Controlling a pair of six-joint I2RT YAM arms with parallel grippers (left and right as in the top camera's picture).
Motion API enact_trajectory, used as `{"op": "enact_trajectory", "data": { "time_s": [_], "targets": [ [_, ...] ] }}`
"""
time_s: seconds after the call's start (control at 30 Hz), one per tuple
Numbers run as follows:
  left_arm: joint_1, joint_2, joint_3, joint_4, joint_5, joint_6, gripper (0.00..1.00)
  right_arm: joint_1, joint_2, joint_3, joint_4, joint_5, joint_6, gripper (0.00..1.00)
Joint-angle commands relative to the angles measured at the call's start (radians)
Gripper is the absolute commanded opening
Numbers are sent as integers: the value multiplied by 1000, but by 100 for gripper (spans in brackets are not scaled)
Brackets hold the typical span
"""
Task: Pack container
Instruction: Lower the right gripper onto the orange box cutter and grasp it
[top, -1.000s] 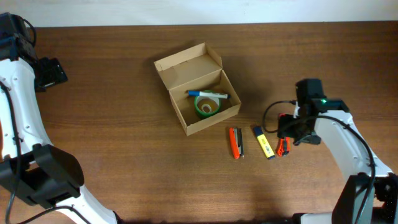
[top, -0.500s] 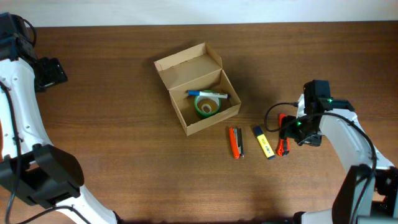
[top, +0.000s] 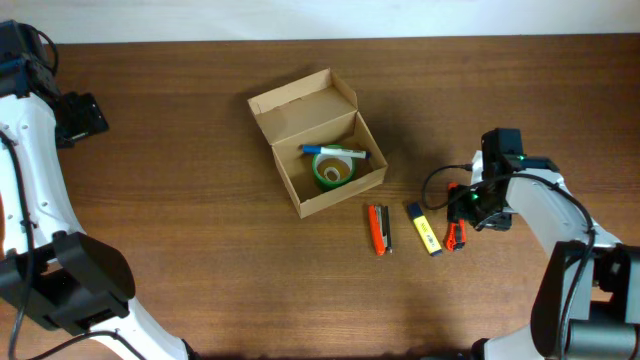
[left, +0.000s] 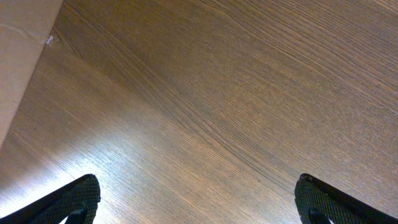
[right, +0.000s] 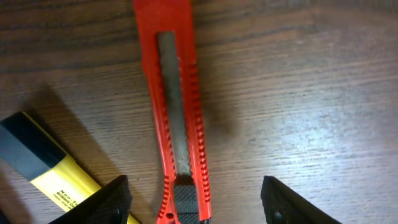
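Tan container (top: 305, 112), green tape roll (top: 333, 172), red cutter (right: 177, 124), yellow highlighter (top: 425, 230), brown wood-grain table (top: 180, 220).

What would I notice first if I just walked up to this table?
Probably the open cardboard box in the middle of the table, with a green tape roll and a blue pen inside. Then the bright red cutter lying to its right, with the right gripper open over it.

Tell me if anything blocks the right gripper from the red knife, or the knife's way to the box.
Nothing blocks the right gripper: its open jaws straddle the red utility knife. Along the table, a yellow highlighter and an orange tool lie between the knife and the open cardboard box.
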Motion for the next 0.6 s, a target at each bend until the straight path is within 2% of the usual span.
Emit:
{"op": "enact_trajectory", "data": {
  "time_s": [0.0,0.1,0.33,0.4,0.53,0.57],
  "targets": [
    [-1,-24,-3,-1,-4,13,100,45,11,-8,13,48,-48,68],
    [-1,-24,-3,-1,-4,13,100,79,17,-8,19,110,-50,68],
    [-1,-24,-3,-1,-4,13,100,85,52,-8,25,118,-50,67],
    [-1,-24,-3,-1,-4,13,100,85,71,-8,26,118,-50,63],
    [-1,-24,-3,-1,-4,13,100,85,96,-8,34,118,-50,62],
    [-1,-24,-3,-1,-4,13,100,85,101,-8,37,118,-49,58]
  ]
}}
